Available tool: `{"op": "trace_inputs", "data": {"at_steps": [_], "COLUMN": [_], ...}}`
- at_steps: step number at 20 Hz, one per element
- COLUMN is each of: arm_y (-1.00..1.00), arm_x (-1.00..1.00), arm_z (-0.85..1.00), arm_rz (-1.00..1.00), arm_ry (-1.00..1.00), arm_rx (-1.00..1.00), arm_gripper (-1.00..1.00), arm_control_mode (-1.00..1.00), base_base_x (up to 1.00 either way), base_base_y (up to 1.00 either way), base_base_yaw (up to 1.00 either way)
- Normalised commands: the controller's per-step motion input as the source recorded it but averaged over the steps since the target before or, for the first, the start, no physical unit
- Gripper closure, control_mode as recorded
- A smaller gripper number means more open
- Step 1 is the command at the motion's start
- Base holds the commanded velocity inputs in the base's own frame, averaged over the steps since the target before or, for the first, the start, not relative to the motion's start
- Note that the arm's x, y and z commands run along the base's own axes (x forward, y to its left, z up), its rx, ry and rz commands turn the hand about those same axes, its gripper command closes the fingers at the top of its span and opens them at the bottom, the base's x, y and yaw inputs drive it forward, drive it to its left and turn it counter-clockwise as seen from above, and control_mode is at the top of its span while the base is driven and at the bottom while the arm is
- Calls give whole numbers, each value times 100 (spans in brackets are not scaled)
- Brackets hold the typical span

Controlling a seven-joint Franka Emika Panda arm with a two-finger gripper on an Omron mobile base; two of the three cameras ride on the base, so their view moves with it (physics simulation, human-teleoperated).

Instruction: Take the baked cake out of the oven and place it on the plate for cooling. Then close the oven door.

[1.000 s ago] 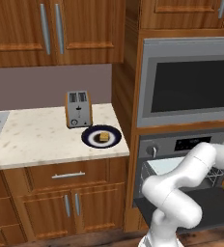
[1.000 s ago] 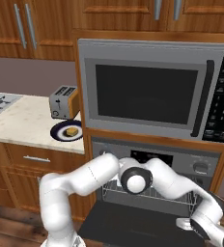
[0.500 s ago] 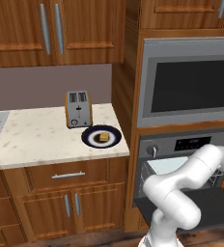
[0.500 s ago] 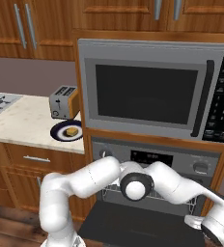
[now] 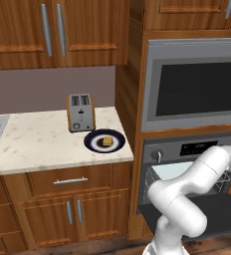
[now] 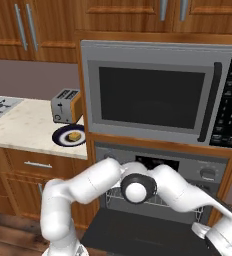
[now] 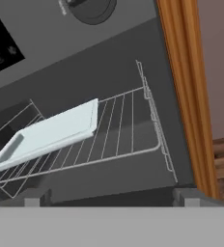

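The claw [image 7: 112, 195] is wide open and holds nothing, low in the hand view. The oven door [image 6: 138, 235] hangs open below. The claw could snag the wire rack [image 7: 119, 130]. Farther left, the cake [image 5: 106, 141] sits on the plate [image 5: 93, 144] on the tabletop [image 5: 38, 144].

My arm covers much of the oven [image 6: 208, 172] opening in the right base view; the pale tray [image 7: 51, 132] runs off the hand view's left edge; the oven door [image 5: 222, 214] is cut by the frame
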Motion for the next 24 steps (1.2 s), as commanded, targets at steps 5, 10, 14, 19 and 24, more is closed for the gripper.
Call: {"op": "trace_inputs", "data": {"at_steps": [5, 10, 14, 19, 24], "arm_y": [14, 19, 35, 25, 11], "arm_x": [-20, -32, -12, 1, 0], "arm_z": [23, 20, 7, 12, 19], "arm_rz": [-11, -6, -1, 0, 0], "arm_ry": [-2, 0, 0, -5, -19], "arm_rx": [0, 4, 7, 3, 0], "arm_gripper": [-100, -100, -100, -100, -100], "arm_control_mode": [-100, -100, -100, -100, -100], "base_base_x": [0, 0, 0, 0, 0], "base_base_y": [0, 0, 0, 0, 0], "base_base_yaw": [0, 0, 0, 0, 0]}}
